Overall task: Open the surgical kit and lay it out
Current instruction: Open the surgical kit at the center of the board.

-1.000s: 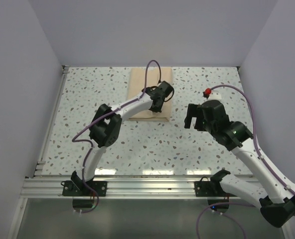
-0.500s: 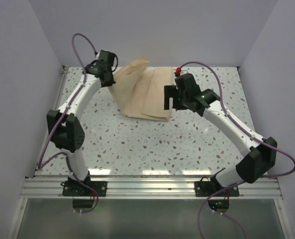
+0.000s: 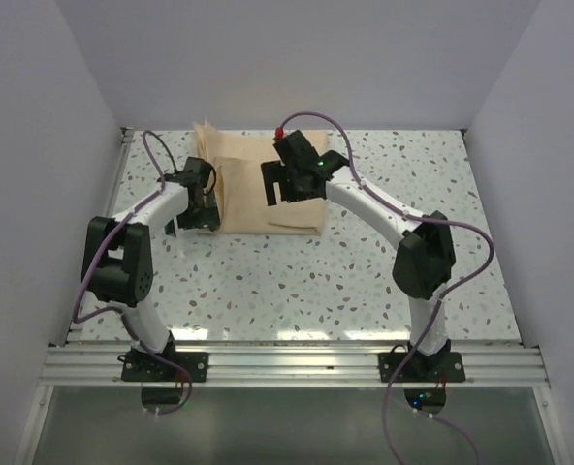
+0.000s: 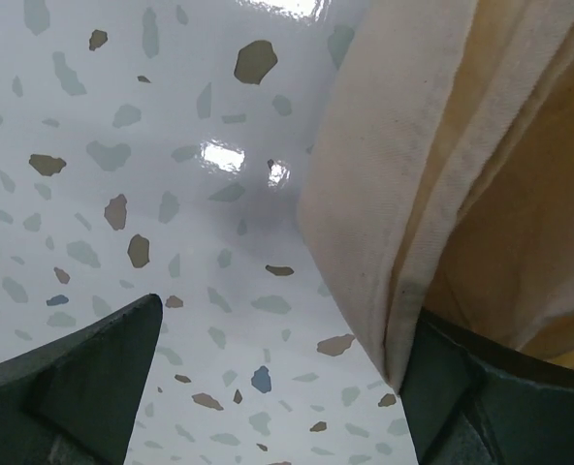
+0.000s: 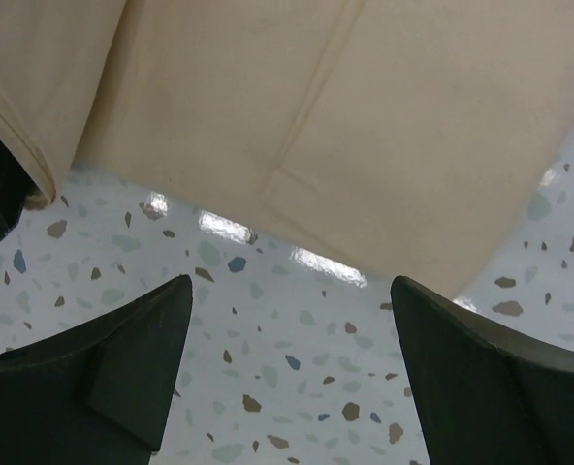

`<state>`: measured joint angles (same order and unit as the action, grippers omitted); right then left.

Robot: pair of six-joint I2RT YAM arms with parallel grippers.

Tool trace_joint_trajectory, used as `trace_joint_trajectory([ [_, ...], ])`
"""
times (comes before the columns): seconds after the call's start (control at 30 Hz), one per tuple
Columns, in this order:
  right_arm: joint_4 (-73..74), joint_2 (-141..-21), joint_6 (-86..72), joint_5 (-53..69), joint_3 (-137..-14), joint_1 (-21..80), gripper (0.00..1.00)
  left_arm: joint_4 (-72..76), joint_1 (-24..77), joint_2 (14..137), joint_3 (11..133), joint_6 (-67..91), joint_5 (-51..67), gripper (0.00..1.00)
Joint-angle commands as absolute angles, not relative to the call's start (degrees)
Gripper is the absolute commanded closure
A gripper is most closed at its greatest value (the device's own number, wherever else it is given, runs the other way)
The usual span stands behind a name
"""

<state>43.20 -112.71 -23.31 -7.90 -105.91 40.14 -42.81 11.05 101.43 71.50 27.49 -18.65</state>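
A white speckled table (image 3: 365,281) boxed in by plain pale walls (image 3: 297,58) holds one tan cloth wrap (image 3: 243,194), folded, at the far centre-left. Two arms flank it: the left gripper (image 3: 198,211) at its left edge, the right gripper (image 3: 279,189) over its near edge (both wide apart, gripping nothing).

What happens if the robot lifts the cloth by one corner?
Probably floppy: the cloth bunches in soft folds at its edge. It would likely sag and drape, not stay flat. It may slide easily, since the table looks glossy.
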Motion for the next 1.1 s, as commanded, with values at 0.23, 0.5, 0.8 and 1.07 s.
trace_joint_trajectory([
  [0.23,51.8,-128.5,-22.8,-13.3,-124.8,42.4,0.14,-42.4,11.1,98.0,75.0,27.4,-21.2,0.01],
  [0.5,50.5,-130.9,-24.9,-13.4,-118.9,42.5,0.17,-49.0,6.4,96.8,82.6,26.1,-26.6,0.01],
  [0.8,48.8,-136.4,-24.8,-12.4,-122.3,42.6,0.18,-53.2,-3.2,103.6,89.6,28.1,-26.0,0.0],
  [1.07,48.9,-139.5,-23.6,-15.8,-125.4,42.6,0.22,-51.9,-4.4,102.7,87.9,27.9,-25.1,0.01],
])
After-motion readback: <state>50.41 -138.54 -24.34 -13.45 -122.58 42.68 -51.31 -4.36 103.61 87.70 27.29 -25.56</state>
